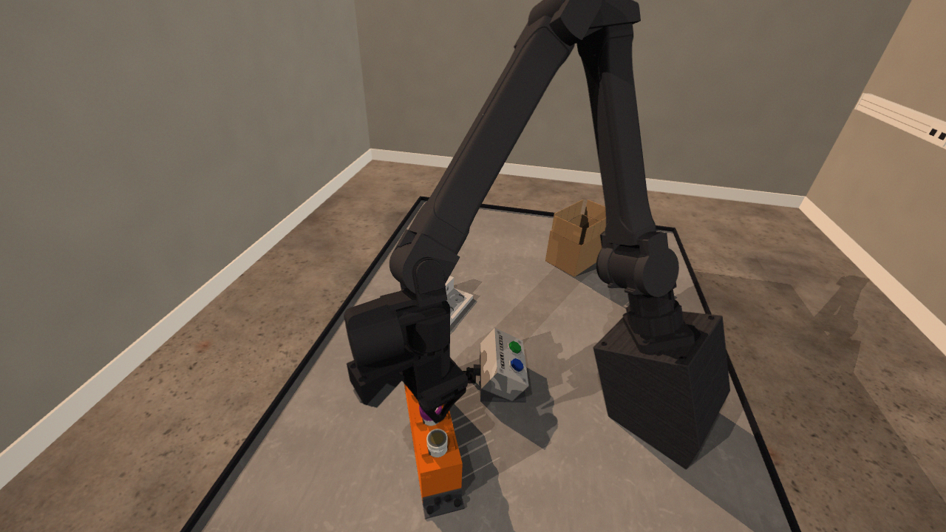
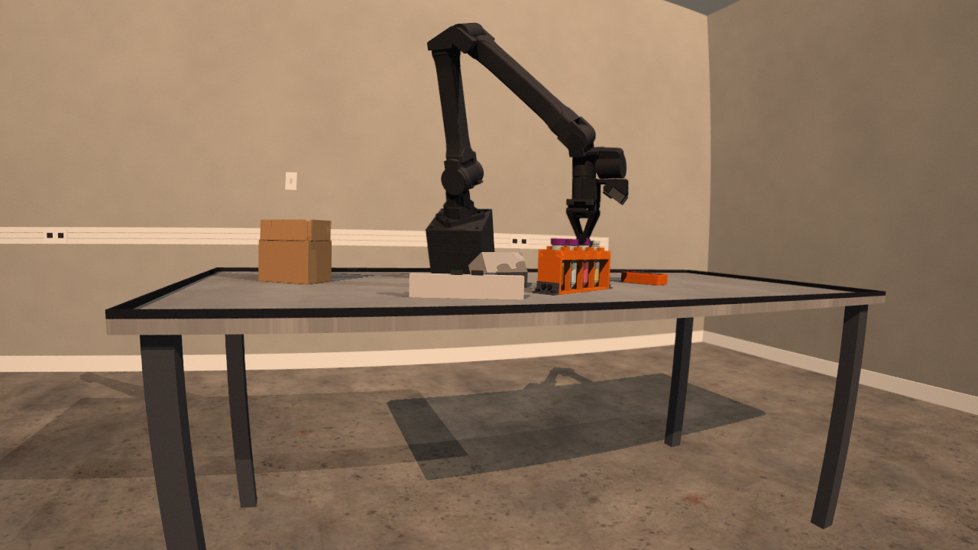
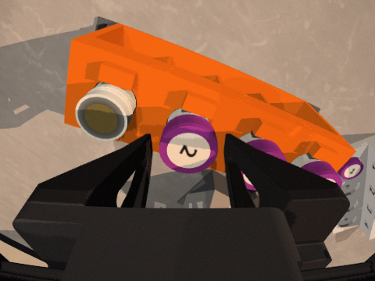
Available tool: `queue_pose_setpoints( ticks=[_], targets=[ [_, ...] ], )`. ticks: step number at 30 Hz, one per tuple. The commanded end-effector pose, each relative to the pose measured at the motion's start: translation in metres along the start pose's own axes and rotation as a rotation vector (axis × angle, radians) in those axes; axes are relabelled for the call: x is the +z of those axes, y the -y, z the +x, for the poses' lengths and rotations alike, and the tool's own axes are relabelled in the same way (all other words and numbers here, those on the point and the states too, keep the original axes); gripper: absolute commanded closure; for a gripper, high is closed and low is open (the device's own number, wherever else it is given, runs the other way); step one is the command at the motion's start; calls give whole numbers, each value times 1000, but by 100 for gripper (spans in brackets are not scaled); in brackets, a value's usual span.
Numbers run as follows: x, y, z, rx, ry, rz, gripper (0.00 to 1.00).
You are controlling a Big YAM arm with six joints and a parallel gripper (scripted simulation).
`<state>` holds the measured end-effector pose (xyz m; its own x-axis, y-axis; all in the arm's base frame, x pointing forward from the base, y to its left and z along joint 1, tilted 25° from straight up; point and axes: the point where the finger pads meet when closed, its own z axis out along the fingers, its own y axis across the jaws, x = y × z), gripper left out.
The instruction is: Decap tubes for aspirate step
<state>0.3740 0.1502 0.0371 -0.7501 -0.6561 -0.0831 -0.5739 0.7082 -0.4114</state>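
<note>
The orange decapping station holds the tubes. Tube 1 stands open, without its cap. Purple cap 2 sits on its tube. My gripper is open, with its fingers on either side of cap 2 and a gap at each side. Purple caps 3 and 4 sit on their tubes, partly hidden by a finger. Cap 1 lies at the cap tray. Blue CYCLE and green READY are on one housing. The lamps' state cannot be told.
The grey key housing stands between the station and the arm's base. A cardboard box stands farther along the table. A low orange block lies beyond the station in the exterior view.
</note>
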Motion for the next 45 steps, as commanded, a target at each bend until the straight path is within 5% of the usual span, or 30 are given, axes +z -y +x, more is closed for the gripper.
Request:
queue_pose_setpoints(
  ticks=[1,31,32,44,45],
  targets=[
    [-23,7,-21,196,46,14,51],
    [-22,3,-20,192,37,12,51],
    [-12,4,-12,187,16,11,100],
    [-12,4,-12,187,16,11,100],
    [-29,5,-23,196,46,13,100]
  ],
)
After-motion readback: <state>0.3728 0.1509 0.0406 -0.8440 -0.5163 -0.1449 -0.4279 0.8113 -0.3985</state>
